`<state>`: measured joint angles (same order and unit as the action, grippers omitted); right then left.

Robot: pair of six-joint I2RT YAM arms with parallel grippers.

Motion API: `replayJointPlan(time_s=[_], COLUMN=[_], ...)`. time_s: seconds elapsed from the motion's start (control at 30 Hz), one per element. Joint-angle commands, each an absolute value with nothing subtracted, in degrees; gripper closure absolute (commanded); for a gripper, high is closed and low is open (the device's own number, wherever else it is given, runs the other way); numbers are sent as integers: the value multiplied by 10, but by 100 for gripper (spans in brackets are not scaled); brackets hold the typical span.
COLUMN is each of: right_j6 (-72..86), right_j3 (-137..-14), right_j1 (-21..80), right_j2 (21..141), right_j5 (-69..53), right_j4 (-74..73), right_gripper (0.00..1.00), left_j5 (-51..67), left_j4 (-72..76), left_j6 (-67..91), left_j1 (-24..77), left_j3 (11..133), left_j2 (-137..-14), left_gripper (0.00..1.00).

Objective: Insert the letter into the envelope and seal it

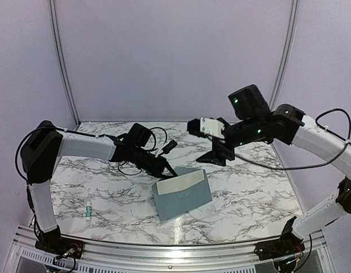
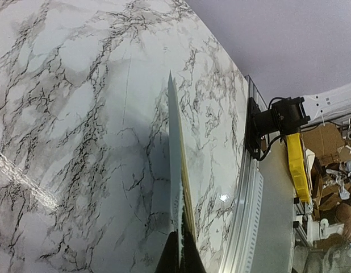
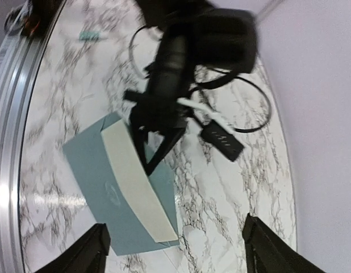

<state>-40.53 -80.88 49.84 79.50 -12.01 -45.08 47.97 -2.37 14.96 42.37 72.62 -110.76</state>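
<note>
A small white-green tube (image 1: 88, 211) lies at lower left on the marble table (image 1: 249, 182). At centre, the left gripper (image 1: 171, 172) pinches the envelope (image 1: 183, 196) by its upper-left corner, the letter (image 1: 182, 182) tucked inside. Upper right, the right gripper (image 1: 212, 157) hovers spread wide, empty.

Marble-patterned table (image 1: 249, 182); pale lilac walls (image 1: 175, 57); metal corner rails (image 1: 62, 62)

envelope (image 1: 183, 196): grey-blue, flat, flap open | letter (image 1: 181, 182): beige, seemingly tucked inside
</note>
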Motion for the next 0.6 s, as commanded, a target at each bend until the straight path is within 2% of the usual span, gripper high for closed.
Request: replayJointPlan(time_s=[0.0,0.1,0.37,0.57], right_j6=[-372,-413,-495,-520], right_j3=[-828,-783,-696,-682], right_j1=[439,437,454,502], right_j2=[786,801,836,877], right_j5=[-168,-182,-183,-123], right_j4=[-358,-356,-339,-304], right_gripper=[14,14,22,23], left_j5=[457,465,480,503], left_j4=[69,107,109,109], left_j6=[225,256,260,264], left_j1=[426,426,431,430], left_j3=[692,674,677,686], left_j2=[-1100,-1107,-1118,-1122], left_gripper=[100,100,100,100])
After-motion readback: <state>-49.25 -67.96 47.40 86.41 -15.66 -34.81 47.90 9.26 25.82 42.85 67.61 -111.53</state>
